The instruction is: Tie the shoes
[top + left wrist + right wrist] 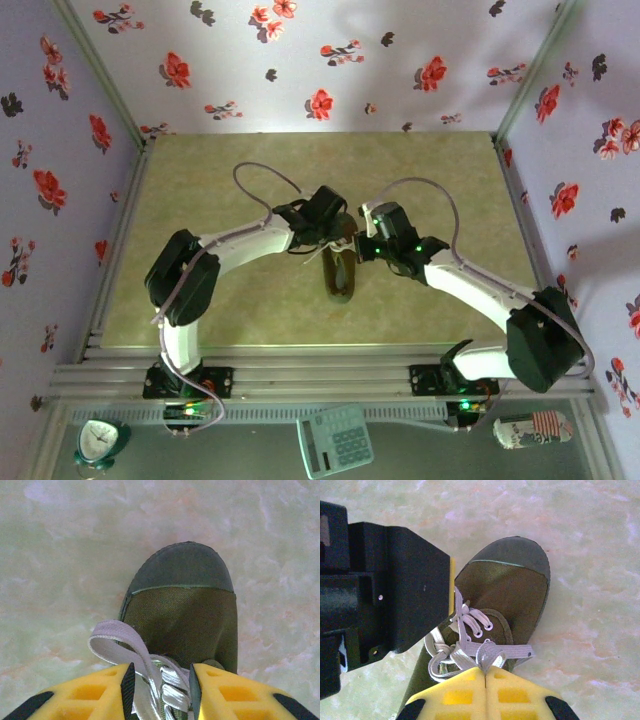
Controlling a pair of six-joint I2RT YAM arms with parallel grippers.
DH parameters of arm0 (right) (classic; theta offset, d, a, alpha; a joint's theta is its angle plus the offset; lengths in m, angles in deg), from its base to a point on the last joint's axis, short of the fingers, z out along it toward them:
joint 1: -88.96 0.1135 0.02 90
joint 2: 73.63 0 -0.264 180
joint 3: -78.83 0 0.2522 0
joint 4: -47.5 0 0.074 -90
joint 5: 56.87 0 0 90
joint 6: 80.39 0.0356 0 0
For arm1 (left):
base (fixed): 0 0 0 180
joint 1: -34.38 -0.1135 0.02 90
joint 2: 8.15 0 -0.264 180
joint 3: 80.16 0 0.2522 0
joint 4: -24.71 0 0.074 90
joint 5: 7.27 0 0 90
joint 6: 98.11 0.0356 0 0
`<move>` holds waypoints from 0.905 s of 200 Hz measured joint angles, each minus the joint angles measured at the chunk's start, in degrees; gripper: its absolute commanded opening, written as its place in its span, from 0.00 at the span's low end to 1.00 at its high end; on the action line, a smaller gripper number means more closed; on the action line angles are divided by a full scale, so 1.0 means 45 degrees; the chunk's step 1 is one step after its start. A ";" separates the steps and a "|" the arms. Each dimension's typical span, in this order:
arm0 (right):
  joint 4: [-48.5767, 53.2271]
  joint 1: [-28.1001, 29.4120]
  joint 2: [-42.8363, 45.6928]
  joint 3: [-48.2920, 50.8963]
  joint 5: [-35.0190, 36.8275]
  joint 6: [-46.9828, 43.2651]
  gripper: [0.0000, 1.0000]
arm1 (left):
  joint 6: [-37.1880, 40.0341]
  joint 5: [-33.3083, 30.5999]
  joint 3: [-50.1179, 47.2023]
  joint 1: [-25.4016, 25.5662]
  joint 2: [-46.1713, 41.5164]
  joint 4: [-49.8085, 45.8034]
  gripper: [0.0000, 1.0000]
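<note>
- Your left gripper [161, 680] sits low over the lacing of the shoe [182, 605] and faces its rounded toe cap. Its yellow fingers [95, 692] stand partly apart, one on each side of the white laces [117, 640]. A flat loop of lace bulges out toward the left finger. You cannot tell from here whether either pad actually presses a strand.
- From above, you see the shoe lying on the pale green table [220, 300], about midway between the two arms. Its far end is partly under the left gripper and its near end sticks out toward the arm bases.
- Your right gripper [485, 672] is closed, fingertip against fingertip, and pinches the laces just behind the eyelets. A flat band of lace spreads sideways from the pinch. In the right wrist view the toe points up and away from the fingers, and the left gripper's black body crowds the shoe's left flank.
</note>
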 measured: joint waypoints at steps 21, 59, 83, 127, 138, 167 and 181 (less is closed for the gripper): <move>-0.0053 0.0000 0.0000 0.0000 0.0000 0.0000 0.00 | 0.0000 -0.0005 0.0102 -0.0015 0.0083 0.0000 0.37; -0.0078 0.0000 0.0000 0.0000 -0.0005 0.0000 0.00 | 0.0005 -0.0005 0.0243 -0.0083 0.0359 -0.0034 0.37; -0.0078 0.0000 0.0000 0.0000 -0.0005 0.0000 0.00 | 0.0000 -0.0005 0.0248 -0.0117 0.0437 -0.0083 0.38; -0.0078 0.0000 0.0000 0.0000 -0.0039 0.0000 0.00 | 0.0005 -0.0010 0.0306 -0.0180 0.0568 -0.0102 0.34; -0.0078 0.0000 0.0000 0.0000 -0.0039 0.0000 0.00 | 0.0005 -0.0010 0.0408 -0.0180 0.0680 -0.0141 0.34; -0.0078 0.0000 0.0000 0.0000 -0.0039 0.0000 0.00 | 0.0005 -0.0010 0.0510 -0.0180 0.0831 -0.0180 0.31; -0.0078 0.0000 0.0000 0.0000 -0.0039 0.0000 0.00 | 0.0005 -0.0010 0.0515 -0.0189 0.0831 -0.0209 0.29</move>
